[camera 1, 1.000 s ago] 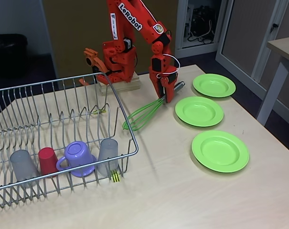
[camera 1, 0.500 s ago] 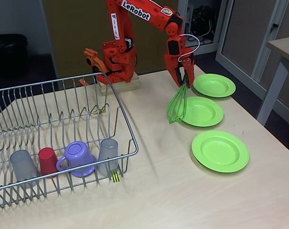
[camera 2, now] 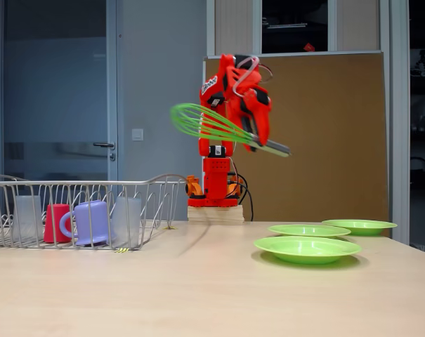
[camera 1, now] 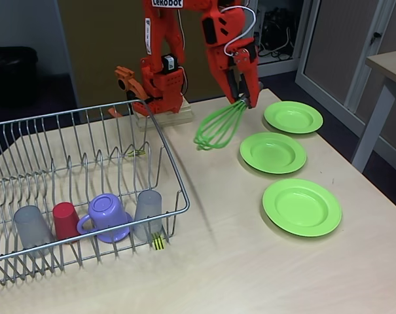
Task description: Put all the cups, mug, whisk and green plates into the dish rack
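Note:
My orange gripper (camera 1: 242,96) (camera 2: 257,138) is shut on the handle of the green whisk (camera 1: 218,126) (camera 2: 201,121), which hangs high above the table with its loops toward the dish rack (camera 1: 160,134) (camera 2: 164,181). Inside the rack stand two grey cups (camera 1: 148,210) (camera 1: 32,226), a red cup (camera 1: 65,219) (camera 2: 56,221) and the purple mug (camera 1: 107,216) (camera 2: 90,222), all upside down. Three green plates (camera 1: 292,116) (camera 1: 273,152) (camera 1: 302,207) lie in a row on the table at the right; the nearest one (camera 2: 307,248) shows low in the other fixed view.
The arm's base (camera 1: 160,98) (camera 2: 213,193) stands on a wooden block behind the rack's right end. Bare table lies between the rack and the plates. A second table's edge (camera 1: 387,65) sits at the far right.
The gripper lifted the whisk from the table. The whisk's loops now point left.

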`<state>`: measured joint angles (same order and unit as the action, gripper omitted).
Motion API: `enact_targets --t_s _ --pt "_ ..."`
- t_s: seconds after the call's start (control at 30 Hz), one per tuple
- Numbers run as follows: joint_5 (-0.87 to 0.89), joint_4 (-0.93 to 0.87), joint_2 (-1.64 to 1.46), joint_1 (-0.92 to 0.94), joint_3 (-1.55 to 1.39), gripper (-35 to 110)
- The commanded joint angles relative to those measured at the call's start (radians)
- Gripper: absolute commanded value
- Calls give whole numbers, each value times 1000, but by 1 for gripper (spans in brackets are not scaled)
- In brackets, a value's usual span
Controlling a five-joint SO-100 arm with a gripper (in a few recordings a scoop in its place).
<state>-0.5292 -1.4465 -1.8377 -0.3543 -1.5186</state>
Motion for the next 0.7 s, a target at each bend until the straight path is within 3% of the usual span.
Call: enact_targets --t_s 0.0,0.37,0.67 --pt "6 -84 -66 153 132 0" --pt "57 -212 51 693 342 0" --pt "-209 -72 318 982 308 0"
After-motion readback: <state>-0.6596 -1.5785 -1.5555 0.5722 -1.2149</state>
